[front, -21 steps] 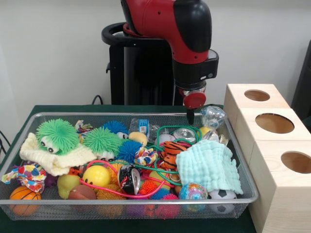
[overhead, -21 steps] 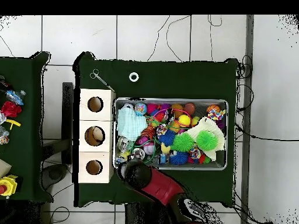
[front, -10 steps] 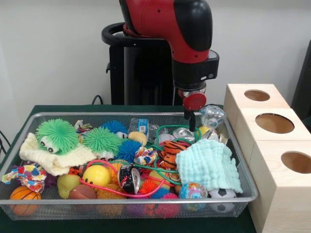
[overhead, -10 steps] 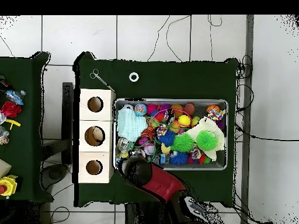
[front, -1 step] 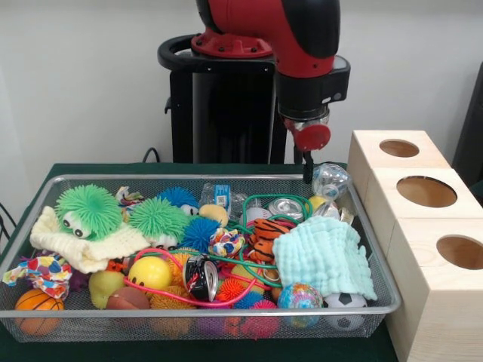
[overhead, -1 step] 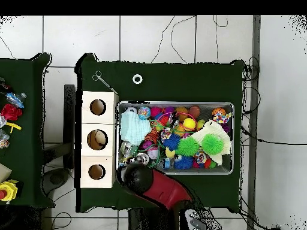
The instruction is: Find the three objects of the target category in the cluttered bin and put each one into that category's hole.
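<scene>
Wall (front, -1 step: pixel 90 75) behind the setup: plain, off-white, evenly lit, no windows visible. Floor (overhead, -1 step: pixel 180 39): large pale tiles with dark grout lines, thin black cables (overhead, -1 step: pixel 180 30) trailing across it. Main table covered with dark green cloth (overhead, -1 step: pixel 180 84); a small white ring (overhead, -1 step: pixel 137 78) and a metal tool (overhead, -1 step: pixel 103 81) lie on the cloth. A second green-covered table (overhead, -1 step: pixel 24 120) stands apart at the overhead view's left edge, with assorted small items along its outer side.
</scene>
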